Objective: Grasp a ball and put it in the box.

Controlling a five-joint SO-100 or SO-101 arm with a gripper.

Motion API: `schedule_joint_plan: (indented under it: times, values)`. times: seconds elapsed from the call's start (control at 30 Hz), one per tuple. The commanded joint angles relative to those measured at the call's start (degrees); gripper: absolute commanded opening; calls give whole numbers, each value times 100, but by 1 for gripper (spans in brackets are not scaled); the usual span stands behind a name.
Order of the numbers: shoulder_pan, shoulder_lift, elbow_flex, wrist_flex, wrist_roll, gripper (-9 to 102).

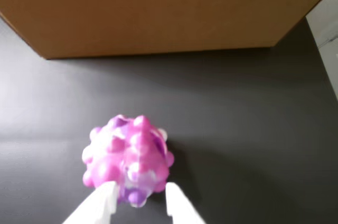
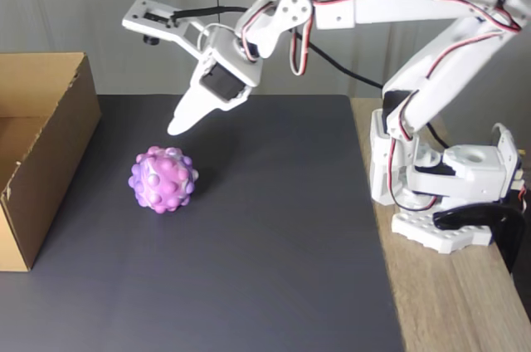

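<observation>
Wrist view: pink and purple bumpy rubbery ball on dark grey mat, round, no long axis or facing to tell. White two-finger gripper at bottom edge, fingertips spread either side of ball's near face, nothing held. Brown corrugated cardboard box beyond ball, well apart.

Fixed view: ball on mat, box near at left, top open. Gripper hangs above ball, apart, angled down-left. White arm base on wooden tabletop at right.
</observation>
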Motion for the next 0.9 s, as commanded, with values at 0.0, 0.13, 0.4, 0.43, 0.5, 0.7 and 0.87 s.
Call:
schedule_joint_plan:
  times: [0.0,0.13,0.4,0.43,0.5,0.7,0.87]
  values:
    - [88,-88,-290,-105,53,14]
    - [185,-255,-237,-290,70,19]
    - [360,-642,-281,-580,105,38]
    - [360,-668,-281,-589,123,41]
    - [352,-729,-264,-589,132,45]
    - [343,-1063,-246,-773,97,58]
    - [308,-1406,-290,-958,132,59]
